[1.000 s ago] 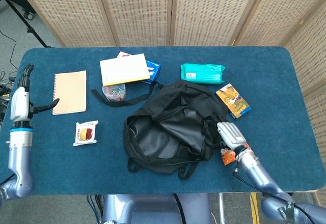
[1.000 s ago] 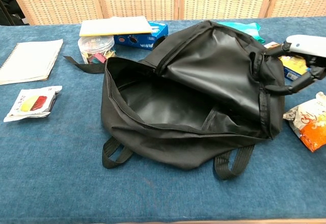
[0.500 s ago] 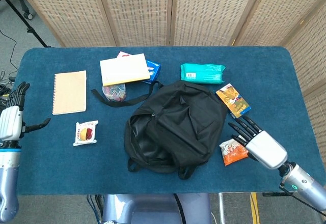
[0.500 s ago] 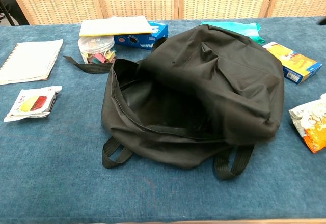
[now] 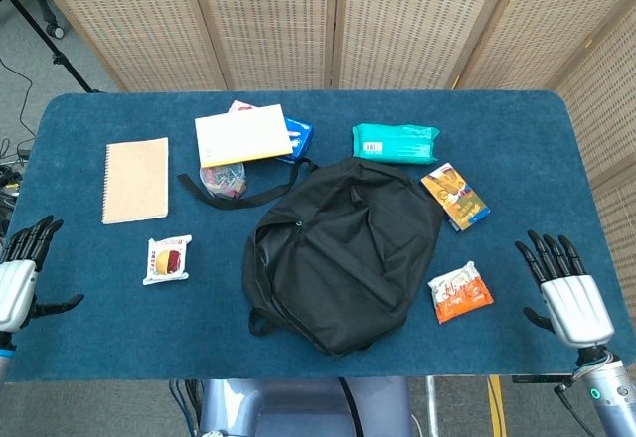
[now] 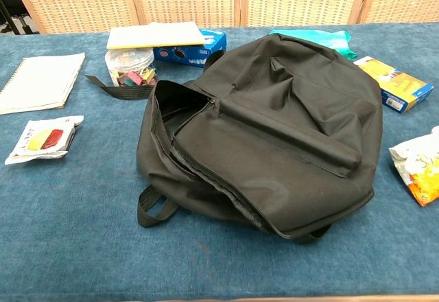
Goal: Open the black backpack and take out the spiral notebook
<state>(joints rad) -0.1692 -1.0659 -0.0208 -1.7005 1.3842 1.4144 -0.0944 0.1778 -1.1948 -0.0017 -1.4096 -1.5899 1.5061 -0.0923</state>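
Head view: black backpack (image 5: 343, 253) lies limp mid-tabletop (image 5: 517, 139), soft slack fabric, flap drooped over the mouth, so pinch the flap edge; spiral notebook (image 5: 135, 180) sits out far left, light and stiff; left hand (image 5: 22, 270) and right hand (image 5: 562, 283) spread, empty.

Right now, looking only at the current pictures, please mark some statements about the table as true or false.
1. The notebook lies outside the backpack. True.
2. The right robot hand grips the backpack. False: it is open, apart from it, near the table's edge.
3. The teal pack lies on the backpack's far side. True.
4. The left robot hand holds the notebook. False: it holds nothing.
5. The snack bag is inside the backpack. False: it lies on the table beside it.
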